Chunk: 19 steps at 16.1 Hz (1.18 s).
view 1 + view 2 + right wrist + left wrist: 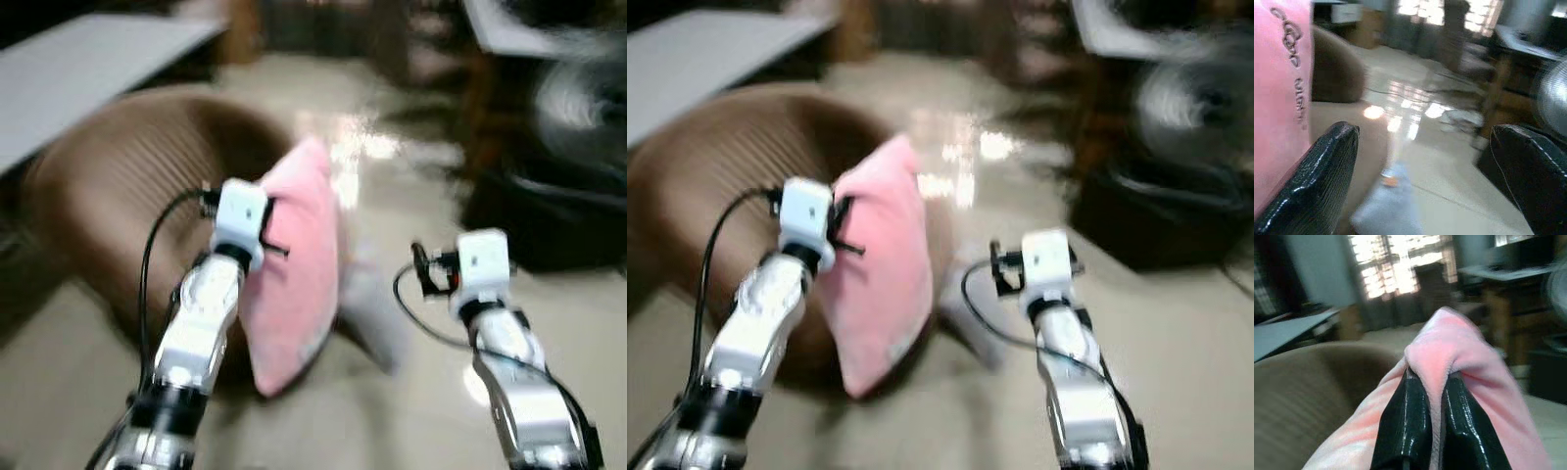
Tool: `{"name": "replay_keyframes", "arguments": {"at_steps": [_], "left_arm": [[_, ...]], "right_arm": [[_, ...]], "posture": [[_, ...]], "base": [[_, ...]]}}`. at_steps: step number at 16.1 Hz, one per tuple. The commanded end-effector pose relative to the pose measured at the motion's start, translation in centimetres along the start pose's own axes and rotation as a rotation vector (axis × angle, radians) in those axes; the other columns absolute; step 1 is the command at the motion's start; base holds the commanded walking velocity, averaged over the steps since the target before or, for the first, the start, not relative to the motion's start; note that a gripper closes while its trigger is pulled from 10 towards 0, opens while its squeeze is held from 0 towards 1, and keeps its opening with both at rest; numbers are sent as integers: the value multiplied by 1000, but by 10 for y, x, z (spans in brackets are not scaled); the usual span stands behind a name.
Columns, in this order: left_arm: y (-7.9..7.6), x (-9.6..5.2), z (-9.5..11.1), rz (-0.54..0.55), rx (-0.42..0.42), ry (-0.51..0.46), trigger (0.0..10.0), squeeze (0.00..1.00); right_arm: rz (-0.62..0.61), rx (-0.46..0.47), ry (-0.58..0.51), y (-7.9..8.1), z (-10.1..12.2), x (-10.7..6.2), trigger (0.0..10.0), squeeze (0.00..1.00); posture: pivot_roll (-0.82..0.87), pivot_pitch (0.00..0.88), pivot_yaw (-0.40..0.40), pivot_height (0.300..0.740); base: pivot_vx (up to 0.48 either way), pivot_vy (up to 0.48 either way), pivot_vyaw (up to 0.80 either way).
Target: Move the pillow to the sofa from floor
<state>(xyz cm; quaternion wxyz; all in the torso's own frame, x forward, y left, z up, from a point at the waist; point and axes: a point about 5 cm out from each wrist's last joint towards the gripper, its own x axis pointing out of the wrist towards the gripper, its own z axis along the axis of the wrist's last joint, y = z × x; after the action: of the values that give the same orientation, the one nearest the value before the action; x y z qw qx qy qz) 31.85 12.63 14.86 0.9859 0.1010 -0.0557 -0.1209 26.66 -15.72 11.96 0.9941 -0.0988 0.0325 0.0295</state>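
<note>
Left eye view, blurred by motion, shows a rounded brown ribbed fabric sofa (108, 186) at the left, with a pale grey flat panel (88, 59) behind it and a glossy cream tiled floor (411, 176) stretching ahead. At the right stand a dark wooden table (1508, 98), a round fan (578, 98) and a black low object (549, 215) on the floor; what it is cannot be made out. A pale grey cloth-like patch (367, 313) lies on the floor between the two arms. The soft pink plush pillow (294, 284) hangs upright and clear of the floor, in front of the sofa's right side and just beside it. The left gripper (1432, 396) has its two black fingers (1405, 426) pressed together on a fold at the pillow's upper edge, pink fabric bulging out above the tips. The right gripper (1425, 161) is raised to the right of the pillow with its fingers (1322, 171) spread wide and nothing between them; in the right wrist view the pillow's embroidered pink face lies right by one finger, though contact cannot be confirmed.
</note>
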Motion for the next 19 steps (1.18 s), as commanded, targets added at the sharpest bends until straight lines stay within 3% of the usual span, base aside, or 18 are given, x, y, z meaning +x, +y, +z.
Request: {"name": "replay_keyframes", "arguments": {"at_steps": [1,13,19], "left_arm": [[8,1,11,25,17,-54,10000,0],[1,6,10,-26,26,-51,10000,0],[-1,12,8,-42,24,-46,10000,0]], "right_arm": [[4,9,-14,4,4,1,10000,0],[-6,27,-8,2,3,-2,10000,0],[72,20,0,3,0,-7,10000,0]], "posture": [[-71,0,58,740],[-76,7,71,740],[-81,11,77,740]], "base": [[371,0,0],[368,0,0],[363,0,0]]}}
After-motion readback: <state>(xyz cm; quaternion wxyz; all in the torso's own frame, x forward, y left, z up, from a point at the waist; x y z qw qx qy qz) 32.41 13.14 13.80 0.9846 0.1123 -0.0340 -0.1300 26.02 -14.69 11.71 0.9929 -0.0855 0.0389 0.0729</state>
